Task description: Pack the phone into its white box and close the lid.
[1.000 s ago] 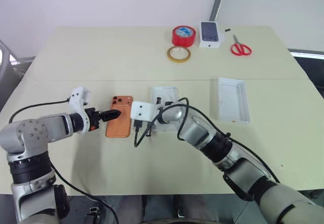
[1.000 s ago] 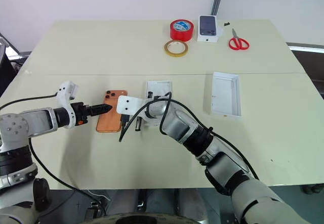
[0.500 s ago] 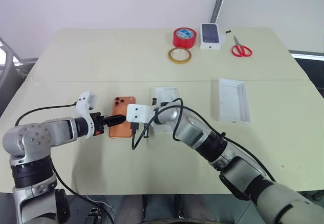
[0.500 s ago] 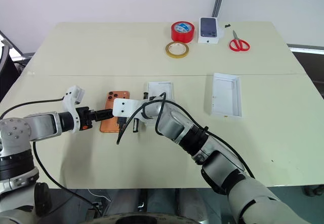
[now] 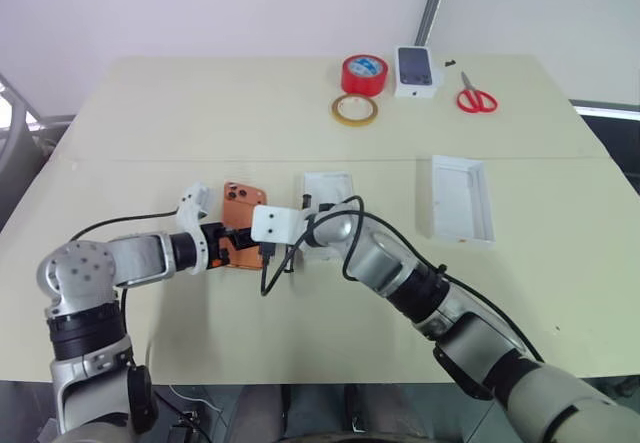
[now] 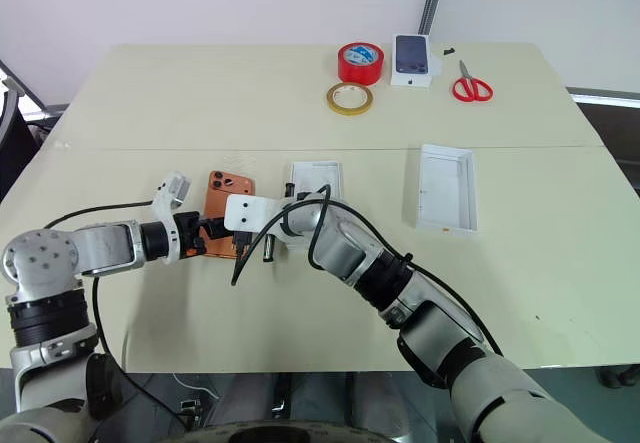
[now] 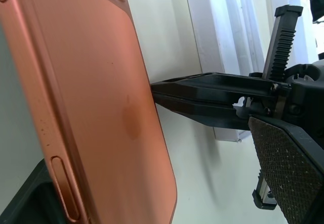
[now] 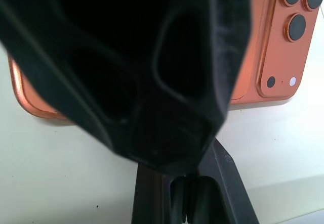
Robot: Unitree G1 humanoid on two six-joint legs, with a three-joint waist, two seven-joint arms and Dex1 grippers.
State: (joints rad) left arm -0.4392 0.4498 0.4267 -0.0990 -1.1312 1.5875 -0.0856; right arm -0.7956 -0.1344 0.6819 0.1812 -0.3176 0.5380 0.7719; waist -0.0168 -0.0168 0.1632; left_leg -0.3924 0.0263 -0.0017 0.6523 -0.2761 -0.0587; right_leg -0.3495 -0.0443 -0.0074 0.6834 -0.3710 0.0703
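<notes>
The phone lies back-up on the bench, left of centre, its camera cluster at the far end. A second ago the left gripper already reached over the phone's left edge, above its back; it has since moved in to the right, so that its wide-open jaws now straddle the near part of the phone, one finger under the left edge as the left wrist view shows. The right gripper, jaws closed on nothing, has kept its place with its tips against the phone's right edge, bracing it. Judgement: the phone is now set up for a grasp and lift. The white box stands just right of the phone, partly behind the right arm. The lid lies well apart to the right, open side up.
</notes>
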